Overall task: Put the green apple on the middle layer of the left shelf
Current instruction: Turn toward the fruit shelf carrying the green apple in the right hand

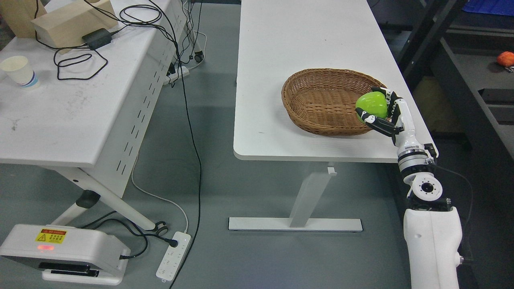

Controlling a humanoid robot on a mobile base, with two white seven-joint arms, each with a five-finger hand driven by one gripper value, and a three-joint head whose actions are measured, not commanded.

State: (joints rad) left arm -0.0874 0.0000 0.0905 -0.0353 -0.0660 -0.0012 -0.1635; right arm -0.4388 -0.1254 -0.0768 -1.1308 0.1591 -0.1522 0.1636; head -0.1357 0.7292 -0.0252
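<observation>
Partly fingers-hidden green apple [371, 103], basket [317, 100].

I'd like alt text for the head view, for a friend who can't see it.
The robot's right hand grips a green apple over the near right rim of an empty wicker basket on a white table. A second table at left holds a paper cup and cables.

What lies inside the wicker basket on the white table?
The wicker basket looks bare inside; the right hand, gripping the green apple, covers its right rim.
</observation>
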